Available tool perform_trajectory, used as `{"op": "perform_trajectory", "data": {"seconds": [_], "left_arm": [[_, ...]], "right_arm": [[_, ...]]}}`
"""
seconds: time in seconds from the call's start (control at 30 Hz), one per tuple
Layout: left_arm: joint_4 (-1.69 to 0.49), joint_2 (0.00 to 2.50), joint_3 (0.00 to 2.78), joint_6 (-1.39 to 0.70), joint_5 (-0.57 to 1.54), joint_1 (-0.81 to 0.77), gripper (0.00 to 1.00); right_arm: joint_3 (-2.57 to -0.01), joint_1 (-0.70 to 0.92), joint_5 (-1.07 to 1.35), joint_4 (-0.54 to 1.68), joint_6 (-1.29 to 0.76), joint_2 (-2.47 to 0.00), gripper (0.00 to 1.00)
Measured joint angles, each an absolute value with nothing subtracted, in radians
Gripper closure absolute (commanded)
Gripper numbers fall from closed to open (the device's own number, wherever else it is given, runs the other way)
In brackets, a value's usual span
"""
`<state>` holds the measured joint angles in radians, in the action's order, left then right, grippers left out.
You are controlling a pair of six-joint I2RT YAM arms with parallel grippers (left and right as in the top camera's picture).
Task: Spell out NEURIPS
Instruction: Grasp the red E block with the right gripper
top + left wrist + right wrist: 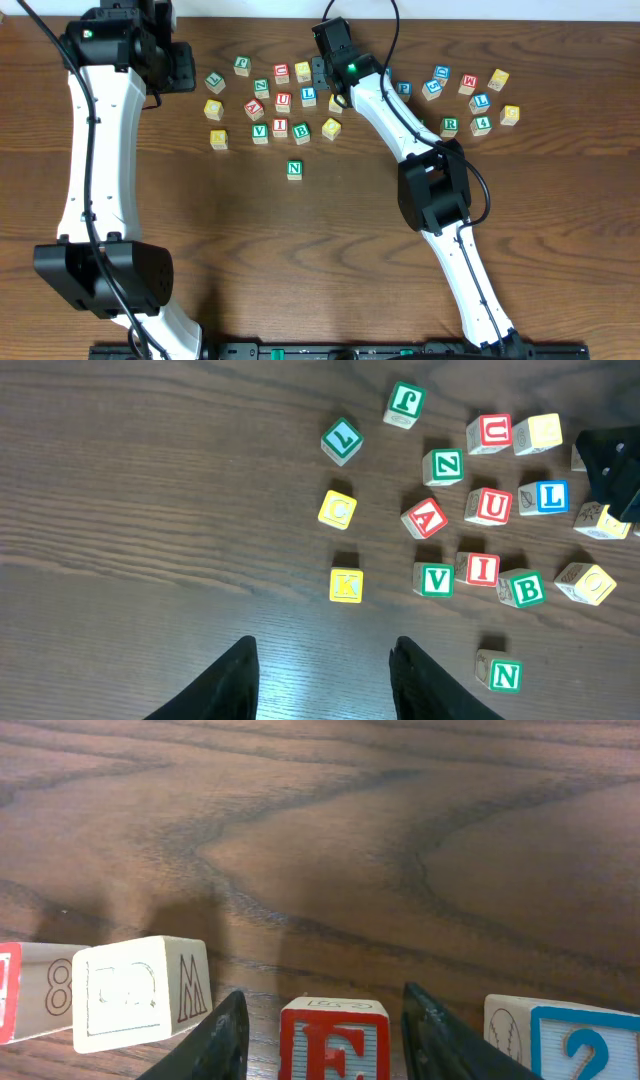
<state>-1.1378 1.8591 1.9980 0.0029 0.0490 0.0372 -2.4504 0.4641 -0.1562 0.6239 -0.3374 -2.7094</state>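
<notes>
The red E cube (333,1042) stands between the dark tapered fingers (225,1040) of the right gripper (323,994). The jaws are partly open, and a narrow gap is seen at each side of the cube, so nothing is gripped. Four square-edged wooden cubes are counted in that view: the E, an 8 cube (45,1005), a pale M cube (140,992) and a blue 2 cube (570,1042). The green N cube (294,169) is set alone below the left cluster. The left gripper (322,650) is held partly open and empty above the grained table (150,510).
</notes>
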Motion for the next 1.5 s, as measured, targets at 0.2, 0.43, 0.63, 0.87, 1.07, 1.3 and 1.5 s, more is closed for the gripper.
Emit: {"op": "perform_trajectory", "data": {"seconds": [0.2,0.43,0.63,0.87,1.07,1.3,1.5], "left_arm": [[-1.138,1.859,1.998,0.003,0.049,0.037,0.58],[-1.138,1.859,1.998,0.003,0.049,0.037,0.58],[-1.138,1.859,1.998,0.003,0.049,0.037,0.58],[-1.138,1.859,1.998,0.003,0.049,0.037,0.57],[-1.138,1.859,1.998,0.003,0.049,0.037,0.58],[-1.138,1.859,1.998,0.003,0.049,0.037,0.57],[-1.138,1.859,1.998,0.003,0.049,0.037,0.58]], "right_arm": [[-2.450,0.464,-0.166,0.631,-0.341,-2.709,0.65],[-2.450,0.464,-0.171,0.644,-0.349,-2.709,0.68],[-2.450,0.464,-0.173,0.654,-0.356,-2.709,0.71],[-2.450,0.464,-0.173,0.654,-0.359,-2.709,0.70],[-2.450,0.464,-0.173,0.665,-0.359,-2.707,0.72],[-2.439,0.464,-0.168,0.787,-0.360,-2.609,0.73],[-2.439,0.464,-0.136,0.994,-0.360,-2.416,0.76]]}}
